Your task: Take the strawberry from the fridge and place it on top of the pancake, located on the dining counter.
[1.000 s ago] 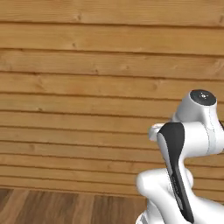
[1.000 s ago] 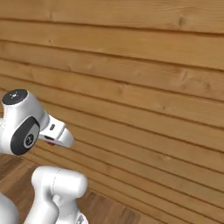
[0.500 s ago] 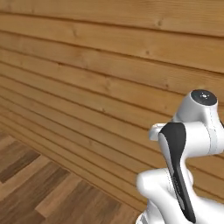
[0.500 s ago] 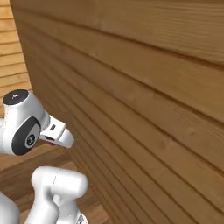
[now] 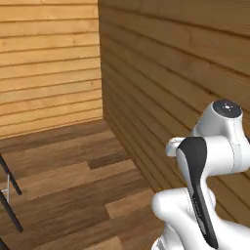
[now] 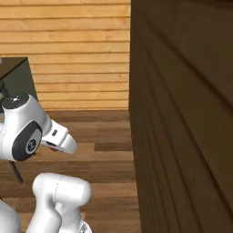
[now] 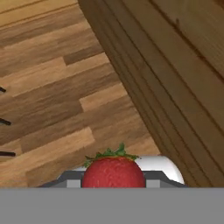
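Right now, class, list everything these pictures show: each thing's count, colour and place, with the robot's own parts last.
Small red strawberry with green leafy cap: one, red, low in the hand view, held at the fingers.
Horizontal-plank wooden walls: two, light brown and darker brown, meeting at a corner.
Wooden plank floor: one, mixed browns, below the walls.
Thin black legs: a few, black, at the left edge of the left base view.
White robot arm with dark joints: one, foreground of both base views.

Arm [image 5: 205,161] folded upright over base, elbow raised. Gripper [image 7: 113,181] closed on strawberry [image 7: 113,171].
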